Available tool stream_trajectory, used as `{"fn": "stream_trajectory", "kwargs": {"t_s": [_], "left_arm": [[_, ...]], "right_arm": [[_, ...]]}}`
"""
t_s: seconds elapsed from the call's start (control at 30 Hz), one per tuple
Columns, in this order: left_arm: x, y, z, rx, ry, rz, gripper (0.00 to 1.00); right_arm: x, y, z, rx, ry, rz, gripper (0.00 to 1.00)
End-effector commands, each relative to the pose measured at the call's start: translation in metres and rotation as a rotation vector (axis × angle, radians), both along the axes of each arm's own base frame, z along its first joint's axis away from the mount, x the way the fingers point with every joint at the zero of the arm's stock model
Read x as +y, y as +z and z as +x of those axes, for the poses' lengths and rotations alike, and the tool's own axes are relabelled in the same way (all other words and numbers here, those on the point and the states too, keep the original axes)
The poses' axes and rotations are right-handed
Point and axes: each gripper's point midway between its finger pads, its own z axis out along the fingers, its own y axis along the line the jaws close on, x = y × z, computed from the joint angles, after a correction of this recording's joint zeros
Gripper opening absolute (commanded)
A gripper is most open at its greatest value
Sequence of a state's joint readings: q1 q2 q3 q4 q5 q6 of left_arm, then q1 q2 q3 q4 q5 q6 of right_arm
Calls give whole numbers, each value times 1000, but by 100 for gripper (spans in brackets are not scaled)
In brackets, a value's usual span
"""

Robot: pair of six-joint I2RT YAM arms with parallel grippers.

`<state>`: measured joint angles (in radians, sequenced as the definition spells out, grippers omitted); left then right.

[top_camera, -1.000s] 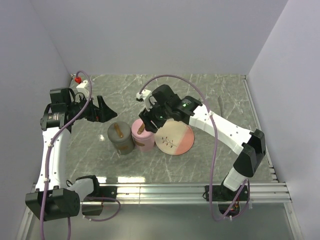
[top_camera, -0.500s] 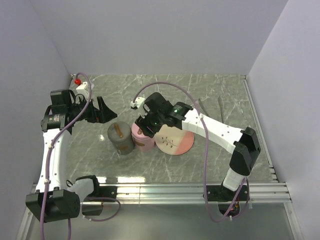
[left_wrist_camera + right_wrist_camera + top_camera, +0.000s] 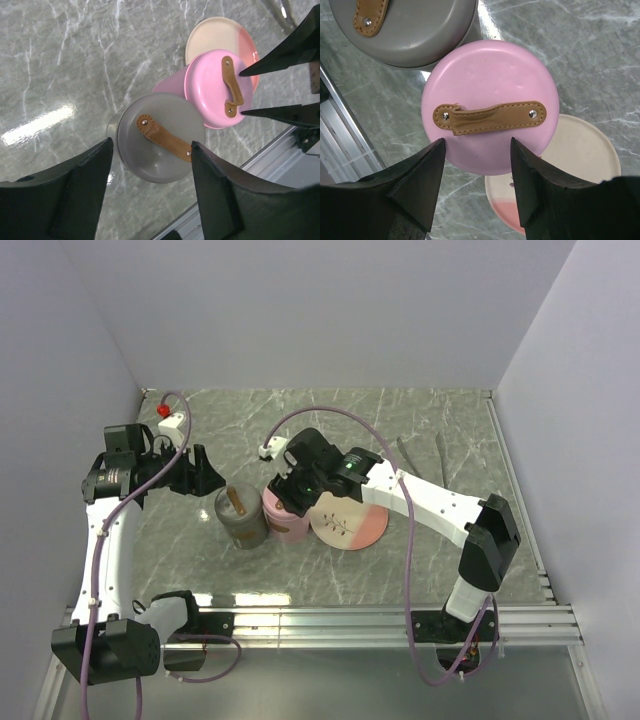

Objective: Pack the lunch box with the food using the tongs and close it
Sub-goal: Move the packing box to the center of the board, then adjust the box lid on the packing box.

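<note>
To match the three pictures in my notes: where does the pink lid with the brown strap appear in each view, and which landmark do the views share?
Top external: the pink lid is near the middle of the picture, partly hidden.
Left wrist: the pink lid is at the upper right.
Right wrist: the pink lid is at the centre.
Shared landmark: the grey lid right beside it.
</note>
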<state>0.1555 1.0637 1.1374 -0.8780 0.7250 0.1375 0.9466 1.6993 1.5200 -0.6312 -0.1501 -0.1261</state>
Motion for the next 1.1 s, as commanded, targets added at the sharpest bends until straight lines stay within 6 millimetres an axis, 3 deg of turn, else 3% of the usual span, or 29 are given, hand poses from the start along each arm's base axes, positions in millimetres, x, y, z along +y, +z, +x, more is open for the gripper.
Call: {"fn": "stream_trajectory", "kwargs": {"t_s": [0.0,0.1,0.4,0.63,0.8,0.97,1.07], "left_arm": [[4,7,-2,-51,-18,49,66],[1,4,-6,-37,-28,36,62],[-17,-4,-4,9,-34,27,51],[-37,-6,0,15,-49,43,55],[-47,-28,-4,75,-75,63,55],[-33,-57,-7,150,-33,165,50],[-32,-59,-6,154,-36,192,48]], "right_arm": [[3,12,0,-15,-5,8,61],[5,32,0,-26,-9,49,61],[-1,61,2,6,-42,148,61],[-5,62,5,57,-37,180,61],[0,56,2,92,-31,188,61],[2,54,0,108,-27,197,61],[3,49,0,118,-28,188,61]]}}
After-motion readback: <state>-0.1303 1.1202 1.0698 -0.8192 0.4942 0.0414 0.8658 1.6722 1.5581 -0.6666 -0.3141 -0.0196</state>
